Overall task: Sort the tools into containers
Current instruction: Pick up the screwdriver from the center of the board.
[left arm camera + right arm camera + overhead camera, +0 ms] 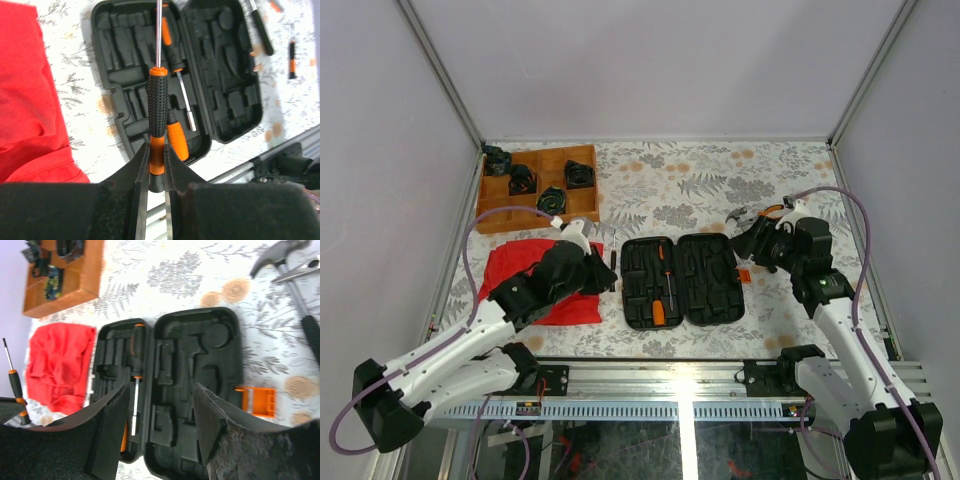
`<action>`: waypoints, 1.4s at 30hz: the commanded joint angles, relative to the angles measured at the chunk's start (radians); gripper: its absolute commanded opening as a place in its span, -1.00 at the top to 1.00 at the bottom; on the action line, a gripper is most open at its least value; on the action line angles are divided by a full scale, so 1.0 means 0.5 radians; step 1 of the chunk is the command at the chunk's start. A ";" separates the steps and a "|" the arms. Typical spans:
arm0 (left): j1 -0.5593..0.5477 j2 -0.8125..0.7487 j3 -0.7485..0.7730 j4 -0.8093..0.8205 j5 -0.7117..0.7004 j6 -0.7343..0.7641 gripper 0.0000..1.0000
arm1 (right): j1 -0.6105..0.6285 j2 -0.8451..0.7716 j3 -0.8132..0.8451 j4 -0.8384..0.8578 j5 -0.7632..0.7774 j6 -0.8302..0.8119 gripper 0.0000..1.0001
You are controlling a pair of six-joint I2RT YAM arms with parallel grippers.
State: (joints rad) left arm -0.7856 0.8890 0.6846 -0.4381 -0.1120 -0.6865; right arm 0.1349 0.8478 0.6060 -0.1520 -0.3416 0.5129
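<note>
The black tool case (705,285) lies open on the table, lid flat. A slim screwdriver (663,268) and an orange-handled tool (658,313) rest in slots of its left half. My left gripper (157,160) is shut on the orange end of a black-and-orange screwdriver (157,105), whose shaft points to the back. This gripper (608,270) hovers at the case's left edge. My right gripper (160,405) is open with nothing between its fingers, above the case (200,365). It (745,245) sits by the case's upper right corner.
A red cloth (530,275) lies left of the case under my left arm. A wooden tray (538,187) holding black parts stands at the back left. A hammer (292,275) and pliers (306,265) lie right of the case, with a small orange bit holder (257,401) beside it.
</note>
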 commanded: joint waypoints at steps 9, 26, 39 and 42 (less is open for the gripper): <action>-0.014 -0.307 -0.099 0.404 0.218 0.102 1.00 | 0.849 -0.114 -0.096 0.670 0.287 0.573 -0.21; -0.012 -0.241 -0.108 0.575 0.714 0.228 1.00 | 1.569 0.399 0.154 1.248 0.722 0.626 -0.23; -0.012 -0.168 -0.115 0.674 0.848 0.197 1.00 | 1.620 0.616 0.209 1.274 0.705 0.753 0.10; -0.013 -0.156 -0.115 0.693 0.862 0.192 1.00 | 1.618 0.660 0.205 1.293 0.657 0.792 0.22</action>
State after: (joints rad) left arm -0.7856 0.8055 0.6132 -0.1715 0.2813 -0.5945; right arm 0.9352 1.1595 0.6590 0.4198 0.0063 0.8764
